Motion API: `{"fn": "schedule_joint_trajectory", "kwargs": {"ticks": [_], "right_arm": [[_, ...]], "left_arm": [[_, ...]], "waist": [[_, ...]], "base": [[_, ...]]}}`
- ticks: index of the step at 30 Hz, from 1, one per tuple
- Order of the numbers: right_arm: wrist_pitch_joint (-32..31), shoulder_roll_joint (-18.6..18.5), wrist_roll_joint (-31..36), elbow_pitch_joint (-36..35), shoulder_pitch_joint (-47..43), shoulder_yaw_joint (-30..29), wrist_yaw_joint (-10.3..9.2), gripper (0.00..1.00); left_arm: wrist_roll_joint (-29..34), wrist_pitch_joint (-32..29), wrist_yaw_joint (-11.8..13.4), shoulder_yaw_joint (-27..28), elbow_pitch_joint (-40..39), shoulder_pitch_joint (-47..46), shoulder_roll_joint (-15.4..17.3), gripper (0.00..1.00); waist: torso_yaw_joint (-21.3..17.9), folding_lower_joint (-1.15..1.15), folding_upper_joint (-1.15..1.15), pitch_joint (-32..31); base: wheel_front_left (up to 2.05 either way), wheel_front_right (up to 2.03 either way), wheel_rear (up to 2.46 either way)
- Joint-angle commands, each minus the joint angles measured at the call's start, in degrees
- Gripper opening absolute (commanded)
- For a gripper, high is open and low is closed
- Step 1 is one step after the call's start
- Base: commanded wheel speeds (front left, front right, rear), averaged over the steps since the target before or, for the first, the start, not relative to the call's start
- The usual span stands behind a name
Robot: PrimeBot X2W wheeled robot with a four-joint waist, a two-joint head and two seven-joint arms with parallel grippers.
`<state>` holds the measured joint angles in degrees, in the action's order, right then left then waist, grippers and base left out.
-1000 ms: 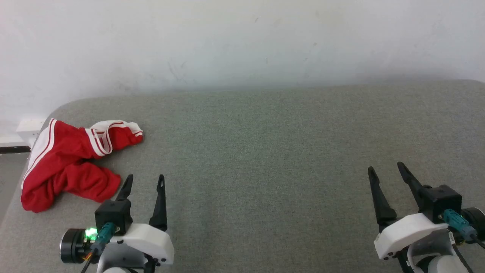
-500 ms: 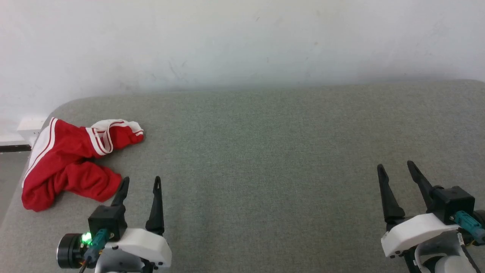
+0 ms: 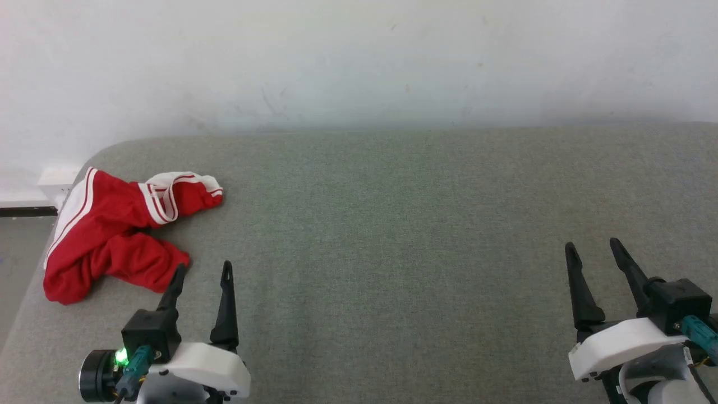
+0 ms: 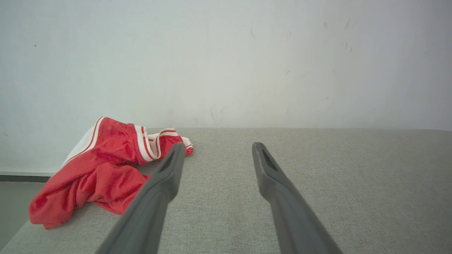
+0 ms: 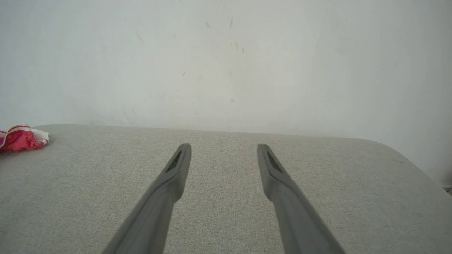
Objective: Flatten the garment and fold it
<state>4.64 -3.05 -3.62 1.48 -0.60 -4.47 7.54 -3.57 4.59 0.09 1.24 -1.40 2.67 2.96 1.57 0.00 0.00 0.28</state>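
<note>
Far left, garment (image 3: pixel 106 235) aslant, near-left to far-right

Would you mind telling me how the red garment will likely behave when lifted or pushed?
The garment lies in soft folds, so it will probably hang limp. It looks thin, likely light. Pushed over the textile surface, it may bunch rather than slide.

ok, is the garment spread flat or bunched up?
Bunched up: the garment lies in a crumpled heap on the grey surface, striped trim twisted over red folds.
</note>
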Motion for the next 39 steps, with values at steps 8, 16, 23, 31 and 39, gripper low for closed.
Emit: {"fn": "schedule_joint_trajectory", "kwargs": {"ticks": [8,16,23,31,39], "right_arm": [[1.47,0.07,-0.94,0.57,-0.69,-0.14,-0.02,1.0],[2.43,0.08,-1.41,1.06,-0.79,0.0,-0.03,1.0],[3.15,0.09,-1.8,1.64,-0.82,0.3,-0.03,1.0],[4.11,0.1,-2.02,2.61,-0.57,1.24,-0.03,1.0],[5.06,0.11,-2.69,3.59,-0.59,1.93,-0.03,1.0]], "left_arm": [[-1.12,1.49,0.67,0.54,-0.5,1.71,-0.03,1.0],[-1.8,2.45,0.88,0.76,-0.88,2.19,-0.04,1.0],[-2.34,3.17,1.06,1.1,-1.13,2.79,-0.04,1.0],[-3.18,4.13,1.28,1.34,-1.38,3.57,-0.05,1.0],[-3.7,5.09,1.35,1.87,-1.78,4.3,-0.05,1.0]], "waist": [[2.29,0.0,0.0,-0.15],[5.02,0.0,0.0,0.04],[7.46,0.0,0.0,-0.12],[10.85,0.0,0.0,-0.26],[14.45,0.0,0.0,-0.6]], "base": [[0.0,0.0,0.0],[0.0,0.0,0.0],[0.0,0.0,0.0],[0.0,0.0,0.0],[0.0,0.0,0.0]]}}
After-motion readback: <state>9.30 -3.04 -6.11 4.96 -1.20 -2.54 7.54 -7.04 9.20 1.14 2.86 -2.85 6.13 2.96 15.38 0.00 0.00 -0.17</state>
